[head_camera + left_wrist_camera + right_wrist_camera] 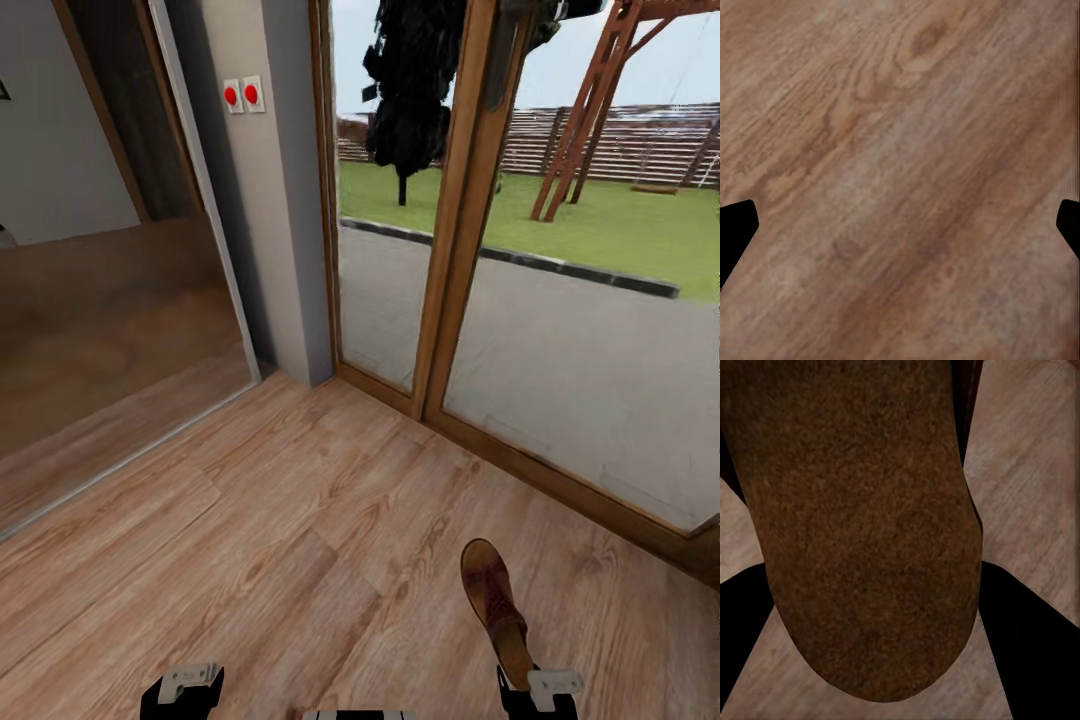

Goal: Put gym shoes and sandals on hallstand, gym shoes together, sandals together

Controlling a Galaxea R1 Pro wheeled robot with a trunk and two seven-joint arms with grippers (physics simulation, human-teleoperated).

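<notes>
The right gripper (535,690) is clamping a brown sandal (493,605) by its heel, risking it slipping onto the wood floor (300,520).

Ahead of you the light brown wood-plank floor (300,500) lies open, with room to pass either arm forward. To your right, the brown-framed glass door (560,350) runs diagonally and walls off that side. The grey wall pillar (275,200) blocks straight ahead, and the mirrored sliding panel (110,330) closes the left. The dark brown leather sandal (495,605) sticks out ahead of your right gripper (538,692).
</notes>
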